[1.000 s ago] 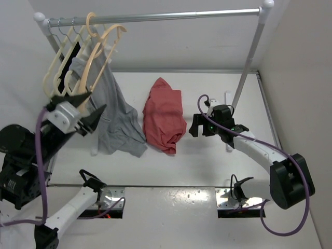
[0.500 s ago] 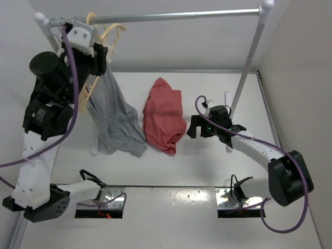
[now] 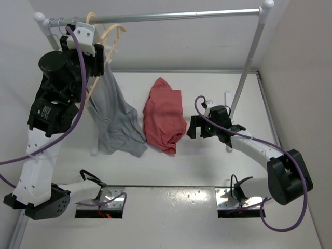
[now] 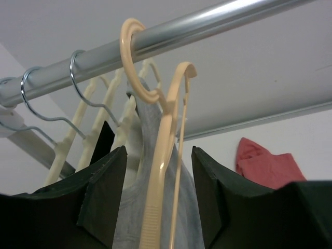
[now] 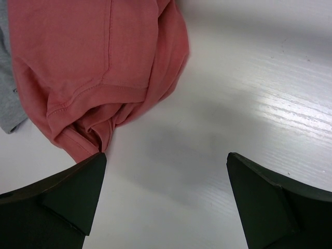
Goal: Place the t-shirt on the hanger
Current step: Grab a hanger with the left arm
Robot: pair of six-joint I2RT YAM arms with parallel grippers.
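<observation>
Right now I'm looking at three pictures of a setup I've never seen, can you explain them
Two robot arms are bolted to a white table. The wide picture looks down from above; the other two come from wrist cameras. The left arm reaches up to a clothes rail, its jaws open on either side of the tan hanger, beside a grey garment. The right arm hovers with open jaws next to the red t-shirt crumpled on the table. Nothing is held.
</observation>
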